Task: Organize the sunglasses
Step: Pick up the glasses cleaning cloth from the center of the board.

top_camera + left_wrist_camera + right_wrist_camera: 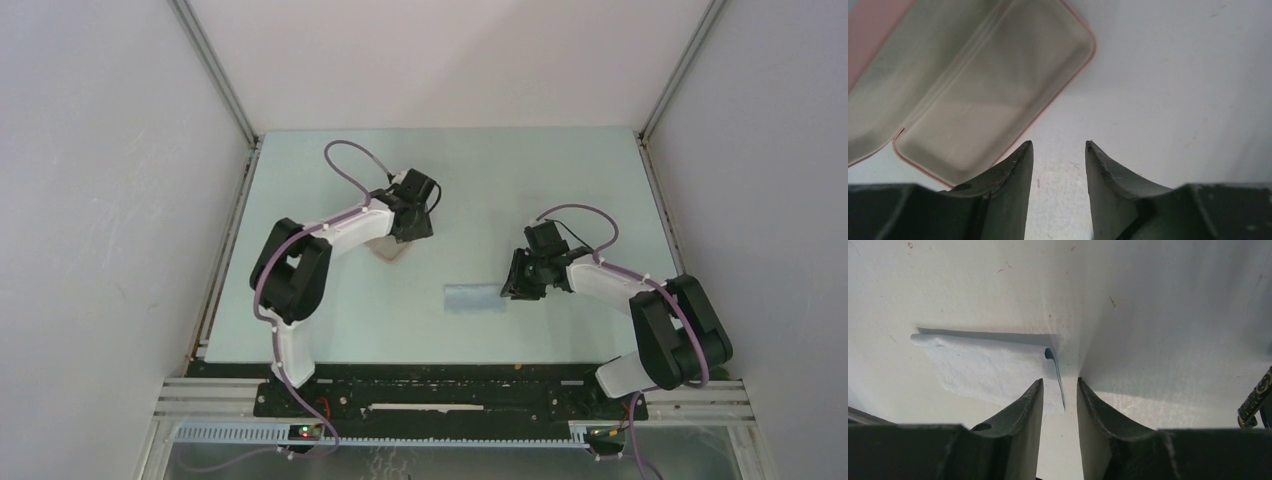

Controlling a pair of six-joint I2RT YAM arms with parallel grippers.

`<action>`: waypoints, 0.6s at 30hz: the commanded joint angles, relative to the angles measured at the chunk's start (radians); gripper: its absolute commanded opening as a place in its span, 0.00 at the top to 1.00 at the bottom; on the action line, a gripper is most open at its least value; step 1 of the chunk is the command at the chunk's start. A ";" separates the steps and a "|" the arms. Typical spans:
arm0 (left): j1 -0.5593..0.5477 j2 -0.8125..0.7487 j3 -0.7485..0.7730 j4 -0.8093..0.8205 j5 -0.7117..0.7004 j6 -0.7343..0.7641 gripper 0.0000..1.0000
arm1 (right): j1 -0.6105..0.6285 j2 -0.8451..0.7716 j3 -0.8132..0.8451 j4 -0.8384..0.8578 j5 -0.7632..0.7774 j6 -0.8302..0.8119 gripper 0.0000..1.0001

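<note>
The salmon-pink case point(988, 85) lies open with its beige lining up and nothing in it. In the top view only a bit of the case point(390, 250) shows under my left arm. My left gripper point(1059, 145) is open and empty just right of the case, also seen from above point(408, 232). My right gripper point(1060, 381) is open with a narrow gap, and its tips straddle the curled right edge of the grey-blue cloth point(988, 370). Of the sunglasses point(1254, 402) only a black arm tip with a gold mark shows, at the right edge. They are hidden in the top view.
The cloth point(472, 297) lies flat in the middle of the pale table point(330, 320), left of my right gripper point(512, 285). Grey walls enclose the table on three sides. The black base rail point(450, 395) runs along the near edge.
</note>
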 commanded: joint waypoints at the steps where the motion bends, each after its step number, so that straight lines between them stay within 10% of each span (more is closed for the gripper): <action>1: 0.005 0.039 0.036 -0.007 -0.046 0.045 0.53 | -0.004 -0.035 -0.012 0.010 -0.007 0.001 0.61; 18: -0.015 -0.095 -0.153 0.144 0.043 0.196 0.53 | -0.003 -0.020 -0.015 0.028 -0.030 0.001 0.61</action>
